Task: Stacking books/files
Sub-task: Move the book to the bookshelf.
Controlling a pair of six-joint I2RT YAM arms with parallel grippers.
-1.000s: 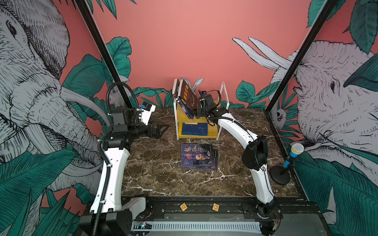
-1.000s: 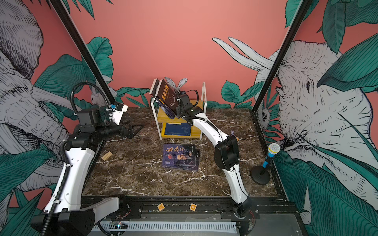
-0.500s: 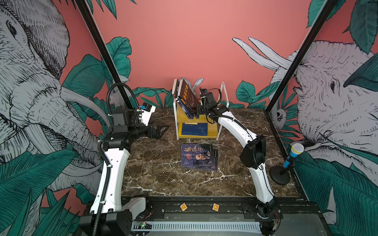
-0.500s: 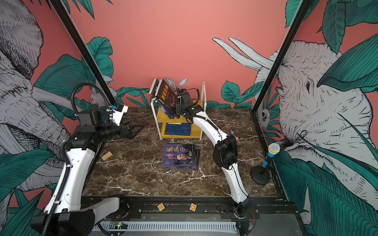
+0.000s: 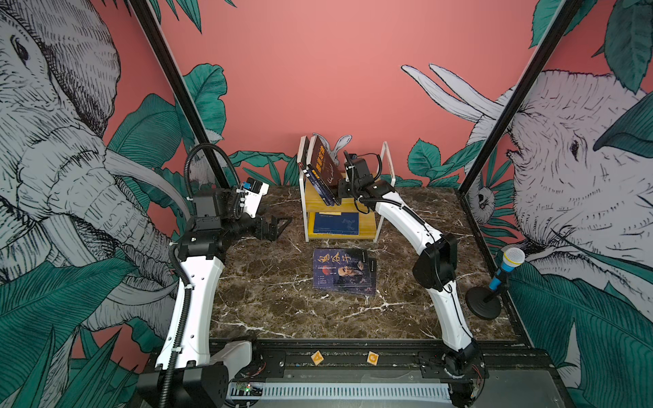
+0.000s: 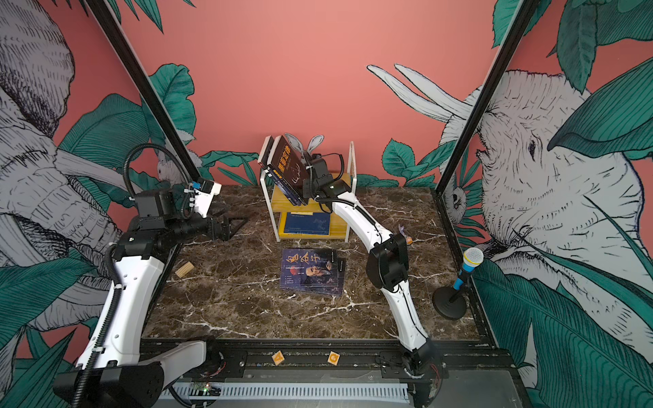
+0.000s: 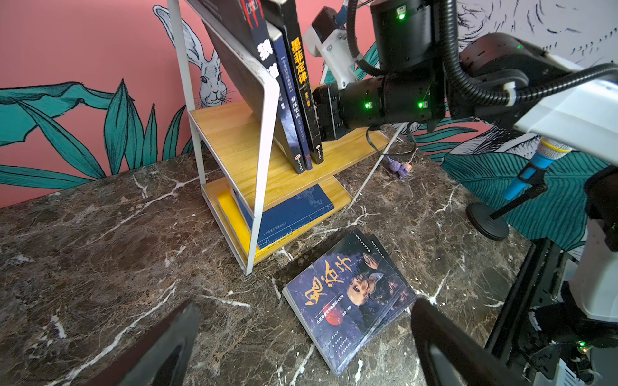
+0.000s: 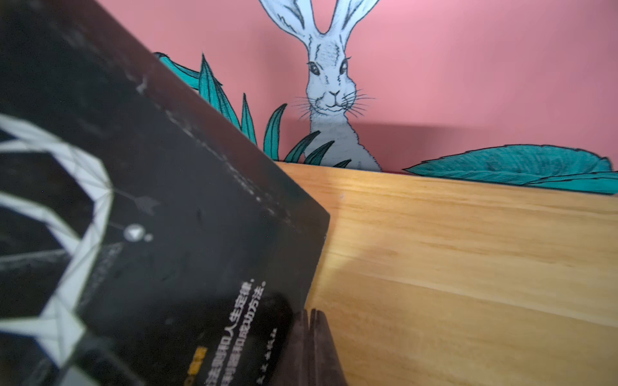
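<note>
Right end effector (image 8: 311,334), pressed together, empty, meets the black book (image 8: 150,217) leaning on the upper shelf (image 8: 468,267); push slowly, low on the cover, lest it topple. Left end effector (image 5: 281,226) spread.

The left arm (image 5: 193,296) stands up from its base at the near edge. It bends at the elbow, so the forearm lies almost level and points inward. The left gripper (image 5: 282,225) hangs in the air with its jaws spread wide, and nothing is between them. The right arm (image 5: 403,217) rises from its own base, folds at the elbow and reaches far toward the back in a long arc. The right gripper (image 8: 311,322) has its two fingers (image 8: 326,347) pressed flat against each other, and they grip nothing.
</note>
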